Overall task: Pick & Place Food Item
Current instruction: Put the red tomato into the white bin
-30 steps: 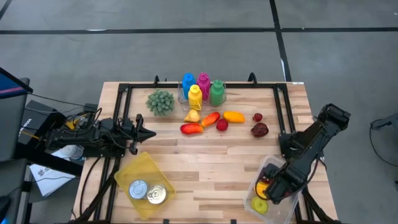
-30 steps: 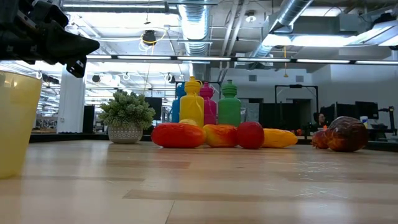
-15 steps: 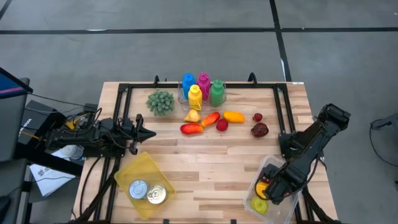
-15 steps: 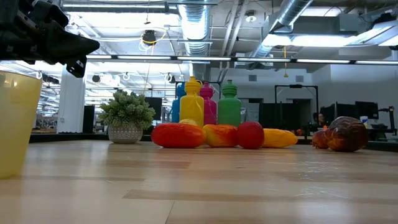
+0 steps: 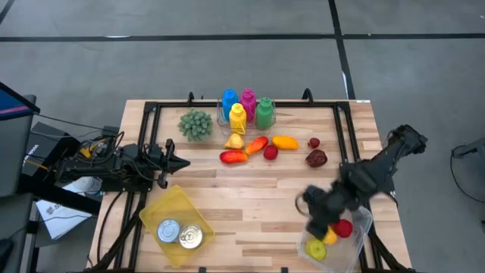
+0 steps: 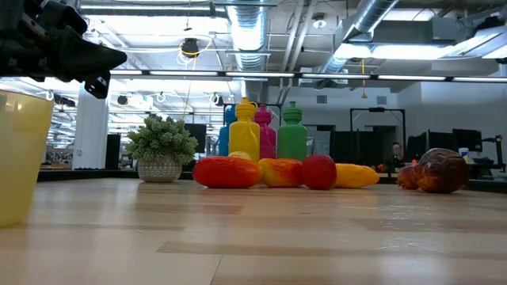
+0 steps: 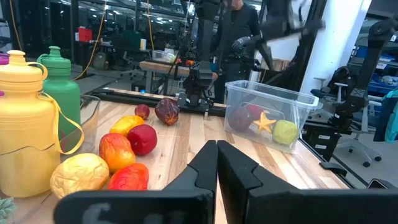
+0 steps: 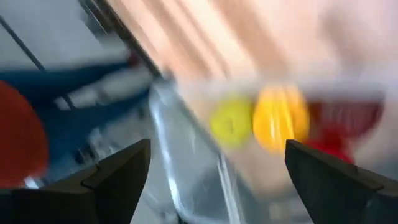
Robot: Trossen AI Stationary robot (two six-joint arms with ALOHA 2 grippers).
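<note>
Now our right end effector (image 5: 312, 214) hangs wide and empty beside the clear bin (image 5: 356, 246) near the table's right front corner. We judge the red pepper (image 5: 234, 157) light, stiff and smooth, best pinched across its middle.

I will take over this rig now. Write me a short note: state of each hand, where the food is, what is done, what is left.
Right hand: open, empty, beside the clear bin, at its inner edge.
Left hand: shut, empty, waiting at the table's left side.
Done: clear bin holds a red item, a yellow item and a green item.
Left: loose food lies near the bottles. Yellow bin holds two cans.
</note>
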